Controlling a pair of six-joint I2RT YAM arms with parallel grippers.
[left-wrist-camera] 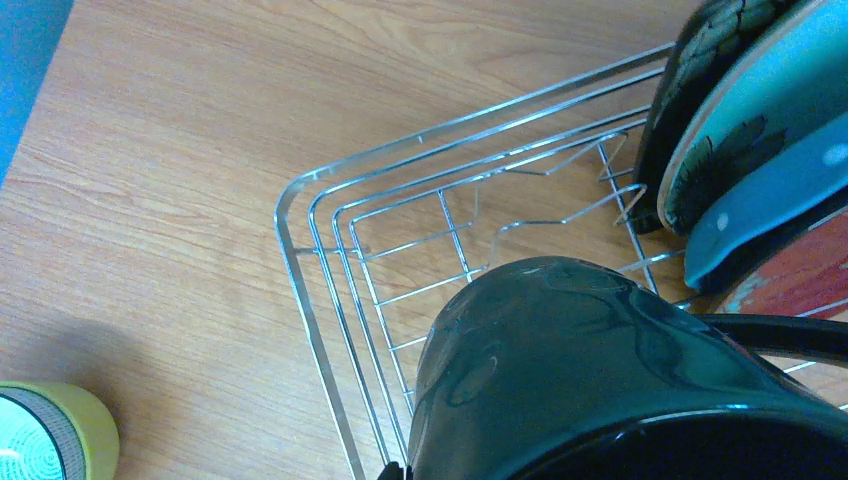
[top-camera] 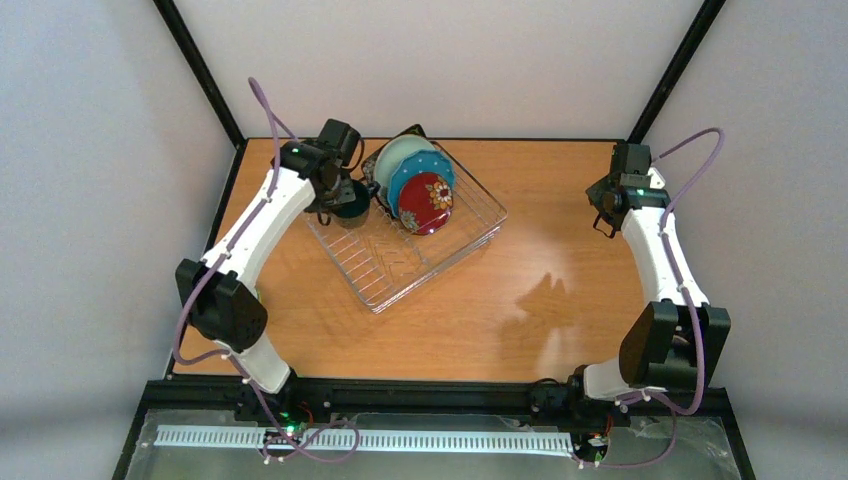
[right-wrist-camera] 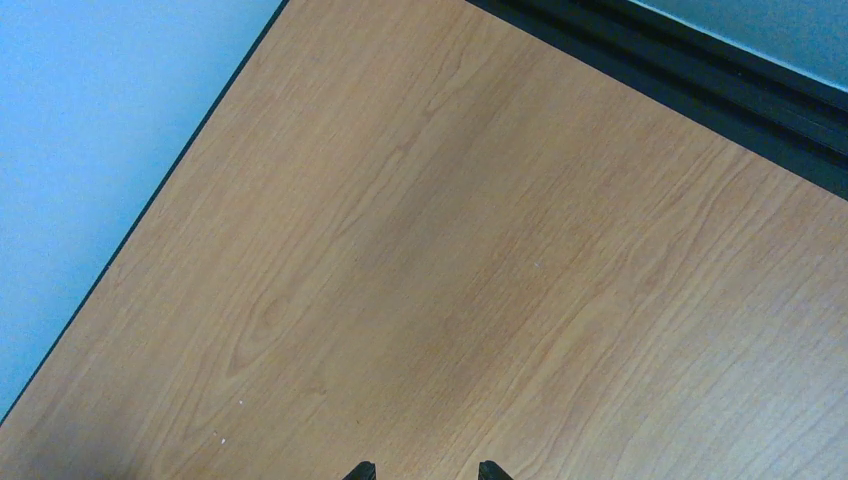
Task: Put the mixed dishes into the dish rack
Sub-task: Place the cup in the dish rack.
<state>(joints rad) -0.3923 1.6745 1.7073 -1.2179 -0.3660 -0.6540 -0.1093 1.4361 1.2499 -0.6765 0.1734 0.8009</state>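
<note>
- The left gripper (top-camera: 343,192) squeezes the dark green mug (left-wrist-camera: 600,370) tight and holds it over the left corner of the dish rack (left-wrist-camera: 320,250).
- Four plates stand on edge just beside the mug: the black square floral plate (left-wrist-camera: 700,60), the pale mint plate (left-wrist-camera: 760,110), the blue dotted plate (left-wrist-camera: 790,190) and the small red floral plate (top-camera: 425,203).
- The corner under the mug has no dish in it, so it looks like a good spot.
- Go down slowly and stay off the plates, or the mug may bump them.
- Let go only when the mug sits on the wires and does not wobble.
- The right gripper (right-wrist-camera: 420,470) hangs over the table (right-wrist-camera: 450,250), well apart from the rack, with its jaws apart and nothing in them.
</note>
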